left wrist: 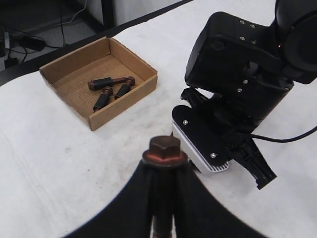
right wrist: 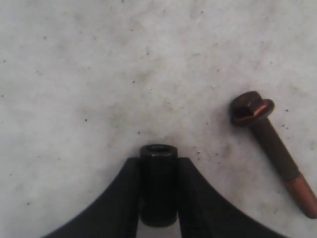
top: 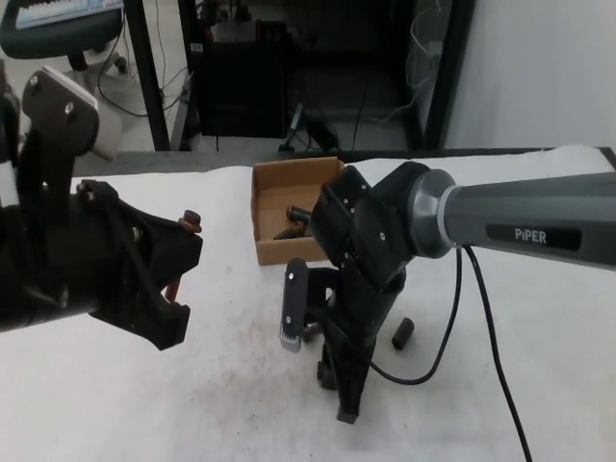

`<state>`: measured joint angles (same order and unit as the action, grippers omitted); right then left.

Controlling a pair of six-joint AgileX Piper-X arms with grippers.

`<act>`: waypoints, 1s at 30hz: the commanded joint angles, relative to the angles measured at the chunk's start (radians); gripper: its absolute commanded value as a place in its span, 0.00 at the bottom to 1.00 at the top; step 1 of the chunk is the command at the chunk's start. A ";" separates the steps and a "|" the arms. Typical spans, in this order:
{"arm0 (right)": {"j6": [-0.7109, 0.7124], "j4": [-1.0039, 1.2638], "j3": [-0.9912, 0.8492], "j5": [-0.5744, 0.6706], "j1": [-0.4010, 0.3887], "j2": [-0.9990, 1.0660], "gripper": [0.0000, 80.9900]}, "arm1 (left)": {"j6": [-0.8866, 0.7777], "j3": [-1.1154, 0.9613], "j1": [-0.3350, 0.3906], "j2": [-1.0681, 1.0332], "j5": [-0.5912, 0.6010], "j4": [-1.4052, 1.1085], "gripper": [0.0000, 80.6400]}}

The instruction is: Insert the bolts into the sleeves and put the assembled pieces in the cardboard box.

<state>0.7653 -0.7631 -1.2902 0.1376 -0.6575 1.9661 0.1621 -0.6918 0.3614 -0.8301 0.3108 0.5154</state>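
My left gripper [left wrist: 163, 174] is shut on a rusty hex-head bolt [left wrist: 164, 151], which it holds above the white table with the head pointing away from the wrist. In the high view that bolt [top: 189, 222] sticks out of the left gripper [top: 179, 271] at the left of the bench. My right gripper [right wrist: 158, 171] is shut on a black sleeve [right wrist: 158, 188] whose open bore faces outward, just over the table. It hangs fingers-down at mid-bench [top: 320, 348]. A loose bolt [right wrist: 270, 144] lies on the cloth beside it. The cardboard box [left wrist: 124, 101] holds three assembled pieces [left wrist: 101, 83].
A loose black sleeve [top: 402, 333] lies on the table to the right of the right arm, near its black cable [top: 486, 318]. The cardboard box [top: 260, 207] stands at the back centre, just behind the right arm's wrist. White cloth stretches out in front of both arms.
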 commanded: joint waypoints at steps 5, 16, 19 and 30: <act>-0.241 0.052 0.002 0.125 -0.006 -0.105 0.01 | 0.009 -0.003 0.000 0.007 -0.021 -0.054 0.00; -0.654 0.496 0.024 0.355 0.008 -0.383 0.01 | -0.225 -0.003 0.000 0.007 -0.001 -0.427 0.00; -0.721 0.618 0.094 0.391 0.015 -0.427 0.01 | -0.274 -0.003 0.000 0.007 0.047 -0.551 0.00; -1.000 1.242 0.488 0.603 0.016 -0.489 0.01 | -0.369 0.000 0.000 -0.003 0.243 -0.714 0.00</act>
<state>-0.1214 0.1902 -0.9247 0.6652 -0.6439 1.4980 -0.1717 -0.6905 0.3614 -0.8301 0.4988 -0.1587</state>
